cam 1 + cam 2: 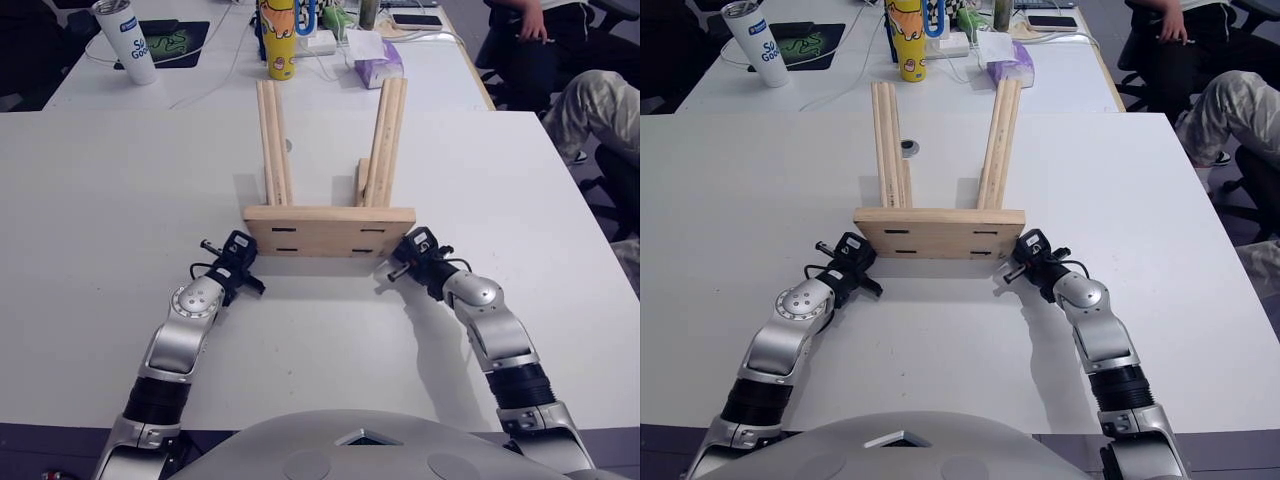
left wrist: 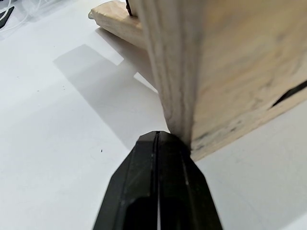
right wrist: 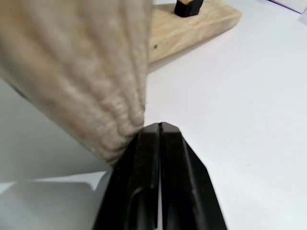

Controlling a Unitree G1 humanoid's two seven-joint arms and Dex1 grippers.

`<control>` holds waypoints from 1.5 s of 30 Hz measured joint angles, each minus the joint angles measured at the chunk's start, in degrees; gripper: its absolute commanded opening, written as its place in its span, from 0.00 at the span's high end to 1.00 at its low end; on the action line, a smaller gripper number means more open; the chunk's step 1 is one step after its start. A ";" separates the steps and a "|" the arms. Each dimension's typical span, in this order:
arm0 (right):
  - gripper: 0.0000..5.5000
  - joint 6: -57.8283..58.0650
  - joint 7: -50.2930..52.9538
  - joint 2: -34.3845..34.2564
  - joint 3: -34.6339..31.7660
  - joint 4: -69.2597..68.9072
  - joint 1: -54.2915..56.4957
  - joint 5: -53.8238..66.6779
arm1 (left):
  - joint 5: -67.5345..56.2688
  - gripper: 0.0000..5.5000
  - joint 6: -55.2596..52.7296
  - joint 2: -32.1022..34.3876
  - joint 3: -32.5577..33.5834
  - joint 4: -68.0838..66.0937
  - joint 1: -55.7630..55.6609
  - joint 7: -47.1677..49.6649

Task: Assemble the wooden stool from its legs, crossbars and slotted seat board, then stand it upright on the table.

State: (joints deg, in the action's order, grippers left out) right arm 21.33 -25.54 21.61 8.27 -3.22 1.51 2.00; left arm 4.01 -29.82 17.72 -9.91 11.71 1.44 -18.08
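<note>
Two pairs of pale wooden legs [image 1: 273, 145] stretch away from the robot along the white surface [image 1: 100, 230]. The light wooden stool [image 1: 375, 150] lies on its side, its rectangular slotted seat board [image 1: 330, 232] standing on edge and facing the robot. The left gripper [image 1: 242, 243] sits at the board's lower left corner, fingers pressed together, tip touching the wood. The right gripper [image 1: 411, 245] sits likewise at the right corner, fingers together, clasping nothing.

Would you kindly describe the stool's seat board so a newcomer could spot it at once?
On the big white table, a wooden stool lies on its side, legs pointing away. The seat board is the flat panel on edge nearest the robot, alone in having dark slots.
</note>
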 measured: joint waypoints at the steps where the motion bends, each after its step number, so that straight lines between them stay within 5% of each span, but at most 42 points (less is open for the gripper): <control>1: 1.00 0.38 0.01 0.01 -0.07 -0.39 -0.01 0.00 | -0.01 1.00 -0.72 -0.13 0.01 0.70 0.00 0.09; 45: 1.00 7.78 6.22 -3.42 -12.92 -16.18 19.22 5.18 | -4.14 1.00 -6.90 -0.63 8.99 14.36 -17.91 0.35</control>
State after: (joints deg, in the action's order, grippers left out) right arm 29.10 -19.33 18.20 -4.66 -19.40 20.73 7.18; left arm -0.13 -36.71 17.10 -0.92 26.07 -16.47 -17.74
